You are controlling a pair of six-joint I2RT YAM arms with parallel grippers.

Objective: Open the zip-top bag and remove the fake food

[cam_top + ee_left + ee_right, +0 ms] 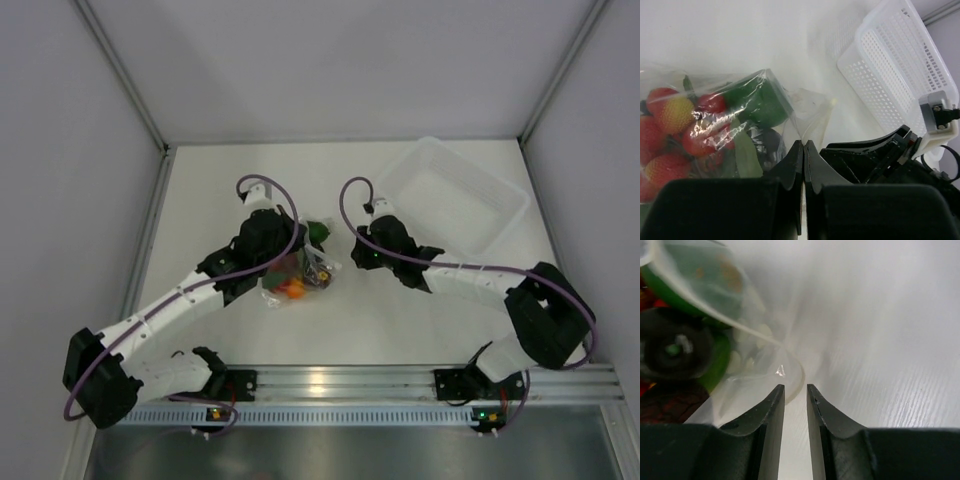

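top external: zip-top bag [305,270] with fake food [292,287] lies between the arms, left gripper [283,262] on it, right gripper [360,250] just beside.
left wrist: jaws closed, apparently pinching bag film.
right wrist: jaws narrow, bag lip just ahead-left, ungripped.

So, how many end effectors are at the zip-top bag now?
2. The left end effector is against the zip-top bag, jaws closed, seemingly pinching its plastic. The right end effector is just short of the bag's edge on the opposite side, jaws slightly apart.

White tabletop [380,320]; pale grey panel walls [330,60] on three sides; aluminium rail [340,380] along near edge
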